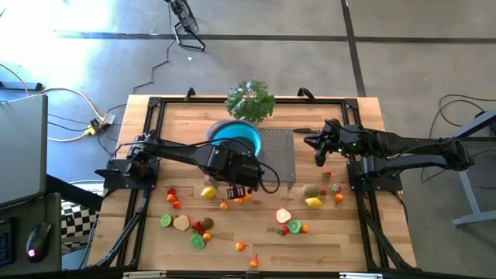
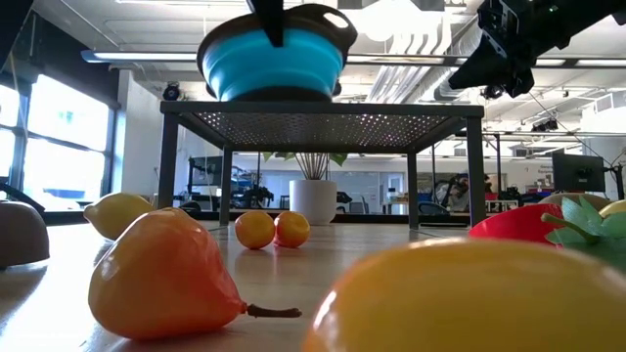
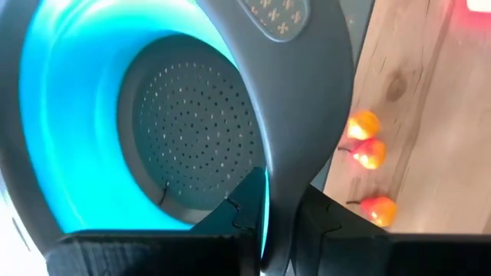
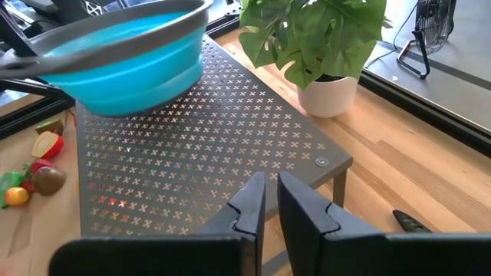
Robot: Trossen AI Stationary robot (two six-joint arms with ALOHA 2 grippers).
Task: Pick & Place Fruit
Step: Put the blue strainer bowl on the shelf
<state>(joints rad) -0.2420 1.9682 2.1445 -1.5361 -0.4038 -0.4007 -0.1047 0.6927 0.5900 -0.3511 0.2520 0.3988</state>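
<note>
A blue bowl (image 1: 235,136) with a grey rim stands on the left part of the dark mesh rack (image 1: 277,155), its base on the mesh top (image 2: 279,94). My left gripper (image 3: 272,195) reaches it from the near side and is shut on its rim. My right gripper (image 4: 270,201) hovers shut just beyond the rack's right side (image 1: 319,152) and touches nothing. Small toy fruit lies on the wooden table: a yellow lemon (image 1: 208,192), an orange (image 1: 224,205), several pieces at the near left (image 1: 190,226) and more at the right (image 1: 312,201). My left gripper pinches the bowl's grey rim (image 3: 285,165), one finger (image 3: 244,201) inside the bowl and the other (image 3: 318,218) outside. The fingers slant steeply down from above (image 2: 269,24), across the rim. The bowl sits about level on the rack.
A leafy green plant in a white pot (image 1: 249,99) stands at the table's far edge behind the rack. A black handle (image 4: 406,221) lies beyond the rack's far corner. In front of the rack are two orange fruits (image 2: 274,229). Black frame rails (image 1: 147,124) border the table.
</note>
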